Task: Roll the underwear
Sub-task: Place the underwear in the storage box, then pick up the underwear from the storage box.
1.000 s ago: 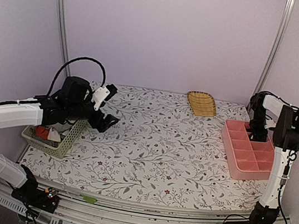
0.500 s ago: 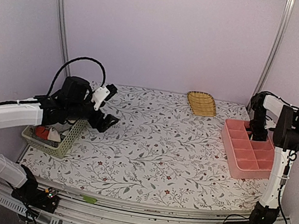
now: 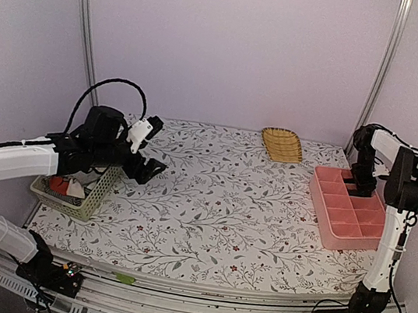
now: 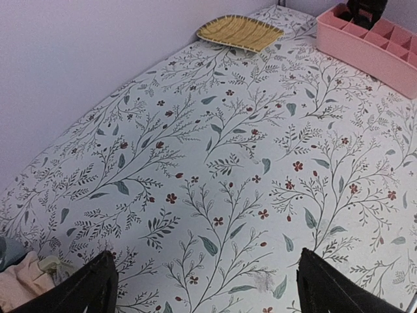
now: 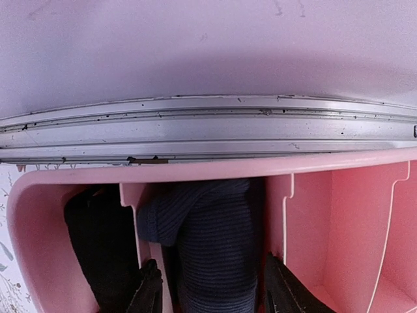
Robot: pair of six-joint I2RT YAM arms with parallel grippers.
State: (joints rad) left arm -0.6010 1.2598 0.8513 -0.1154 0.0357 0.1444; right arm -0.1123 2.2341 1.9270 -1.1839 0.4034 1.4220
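Right pincer (image 5: 214,288) straddles a dark rolled underwear (image 5: 215,235) in the pink tray (image 5: 326,168), grip unclear; left pincer (image 4: 205,287) gapes empty. More underwear (image 3: 63,184), apparently unrolled, sits in the left-edge basket (image 3: 101,192).

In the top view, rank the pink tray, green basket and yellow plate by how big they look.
1. pink tray: largest.
2. green basket: close behind, but the left arm hides part of it, so this is unsure.
3. yellow plate: clearly smallest, though it lies farthest from the camera.

Dark rolled underwear (image 5: 215,241) upright in pink tray (image 5: 339,215) compartment
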